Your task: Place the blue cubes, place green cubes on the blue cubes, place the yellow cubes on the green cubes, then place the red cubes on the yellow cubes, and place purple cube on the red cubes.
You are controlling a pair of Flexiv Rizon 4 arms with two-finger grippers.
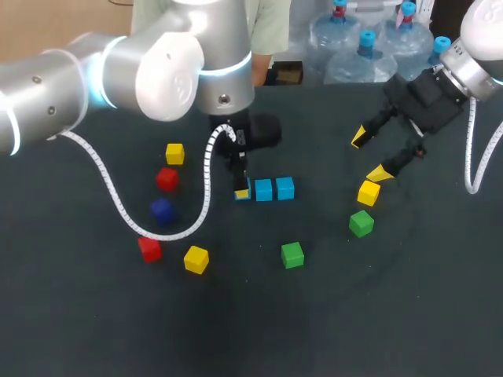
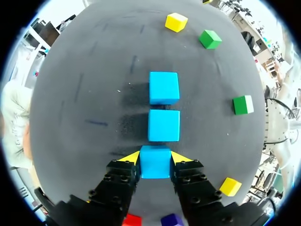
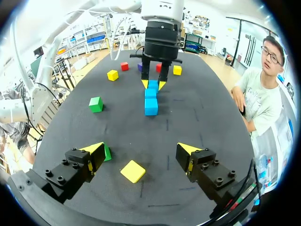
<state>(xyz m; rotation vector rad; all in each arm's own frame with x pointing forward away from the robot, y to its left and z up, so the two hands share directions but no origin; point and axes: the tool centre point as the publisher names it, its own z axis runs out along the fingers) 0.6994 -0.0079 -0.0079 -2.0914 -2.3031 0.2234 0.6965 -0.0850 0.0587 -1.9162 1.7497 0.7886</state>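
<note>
Mid-table: row of three cubes (image 1: 263, 189), side by side, running left to right. Left end cube (image 2: 155, 161) sits between the left gripper's (image 2: 155, 158) fingers, touched from both sides. Lone cube (image 1: 292, 254) in front of the row. Right side: pair of cubes (image 1: 368, 192), one before the other, by the right gripper (image 1: 370, 155), fingers parted. Left side: cluster of five cubes (image 1: 162, 210).

**Dark table, a hand at its edge**

Here's the table (image 1: 330, 330): a dark, matte top, charcoal from side to side. Up close, a few faint streaks (image 2: 96, 123) show on the surface. Over at one side, a person's hand (image 3: 238, 96) sits right by the edge, possibly resting on it, though that's hard to call from this angle.
</note>
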